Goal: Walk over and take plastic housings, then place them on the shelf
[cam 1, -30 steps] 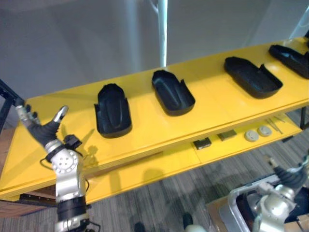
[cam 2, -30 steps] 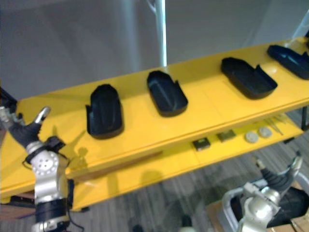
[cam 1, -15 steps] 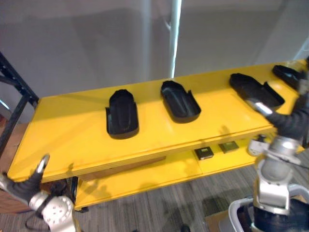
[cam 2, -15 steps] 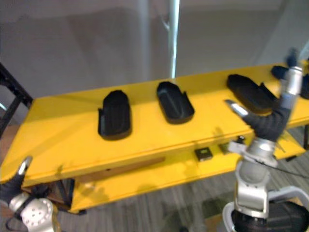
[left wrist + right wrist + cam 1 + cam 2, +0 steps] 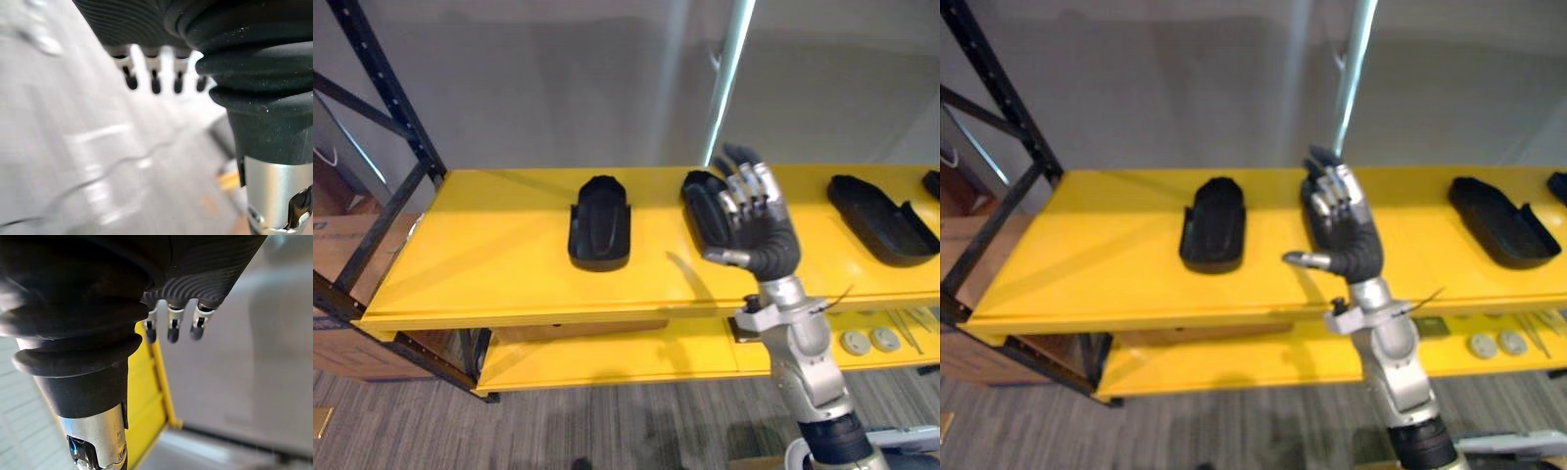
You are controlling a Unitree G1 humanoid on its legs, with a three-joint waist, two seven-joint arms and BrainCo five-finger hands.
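Yellow shelf (image 5: 480, 245) carries black housings (image 5: 600, 221); right hand (image 5: 764, 235) raised, fingers straight.

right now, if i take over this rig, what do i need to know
Right hand: open and empty, raised in front of the middle housing; I cannot tell whether it touches it.
Left hand: open, holding nothing, seen in its own wrist view.
Things: left housing, the middle one and right housing lie on the yellow table; a fourth housing shows at the table's right edge.
Done: the walk up to the table, by the look of it.
Left: every pick and every placement.
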